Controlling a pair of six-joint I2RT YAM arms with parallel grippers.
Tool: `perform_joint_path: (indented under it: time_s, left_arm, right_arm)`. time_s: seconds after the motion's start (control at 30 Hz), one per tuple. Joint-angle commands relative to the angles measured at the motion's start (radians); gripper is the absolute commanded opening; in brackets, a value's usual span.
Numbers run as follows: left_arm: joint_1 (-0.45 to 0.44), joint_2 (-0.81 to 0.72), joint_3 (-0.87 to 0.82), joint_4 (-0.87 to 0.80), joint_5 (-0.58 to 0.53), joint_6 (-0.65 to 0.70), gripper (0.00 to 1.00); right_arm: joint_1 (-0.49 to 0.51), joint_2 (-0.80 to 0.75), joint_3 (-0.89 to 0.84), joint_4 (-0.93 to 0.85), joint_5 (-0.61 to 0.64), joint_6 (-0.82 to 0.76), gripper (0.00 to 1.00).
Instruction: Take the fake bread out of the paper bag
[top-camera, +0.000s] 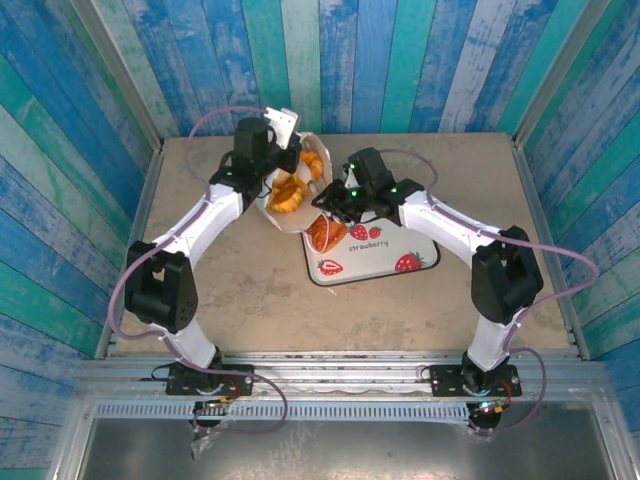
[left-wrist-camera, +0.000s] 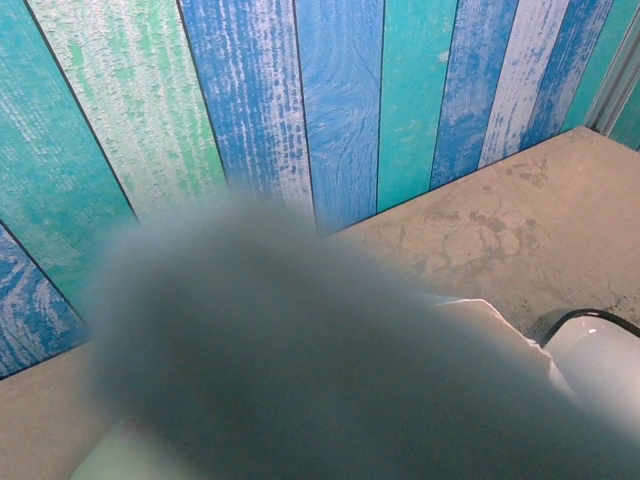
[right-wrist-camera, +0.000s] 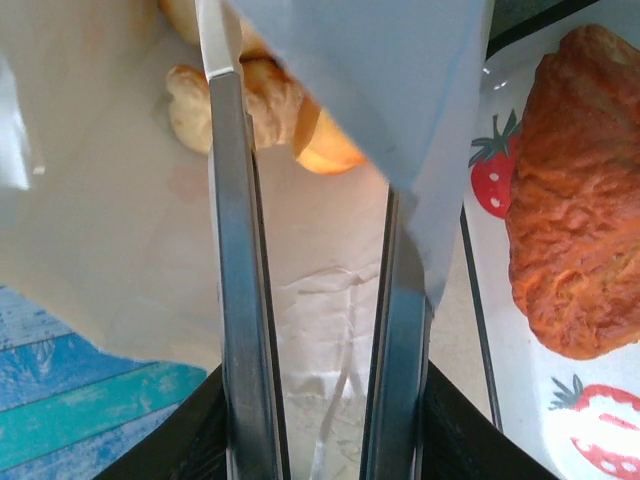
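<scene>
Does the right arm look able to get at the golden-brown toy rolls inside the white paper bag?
Probably yes. The right pincer is at the open mouth of the white paper bag, and the golden-brown toy rolls show between its fingers near the tips. A paper flap drapes over one finger and might snag.

This has the look of a robotics lab's test cell, not a lived-in room. The left arm and the right arm, both white and black, are bolted to a metal rail at the near edge of a bare beige surface, with purple cables looping off them. The walls are panels patterned as blue and turquoise planks, set between grey frame posts like a staged backdrop. The goods are props: glossy fake bread, a white paper bag and a strawberry-print tray.
</scene>
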Motion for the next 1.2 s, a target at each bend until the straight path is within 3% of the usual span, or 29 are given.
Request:
perform_joint_path:
  time_s: [0.0, 0.73, 1.17]
  left_arm:
    - [-0.001, 0.050, 0.046, 0.014, -0.018, -0.027, 0.00]
    - [-0.001, 0.041, 0.058, -0.013, -0.091, -0.028, 0.00]
    - [-0.001, 0.009, 0.045, -0.015, -0.132, 0.038, 0.00]
  right_arm:
    - [0.019, -0.066, 0.024, -0.012, -0.031, -0.078, 0.06]
    - [0.041, -0.167, -0.038, -0.096, -0.066, -0.149, 0.01]
    - [-0.012, -0.345, -0.164, -0.119, -0.122, -0.187, 0.01]
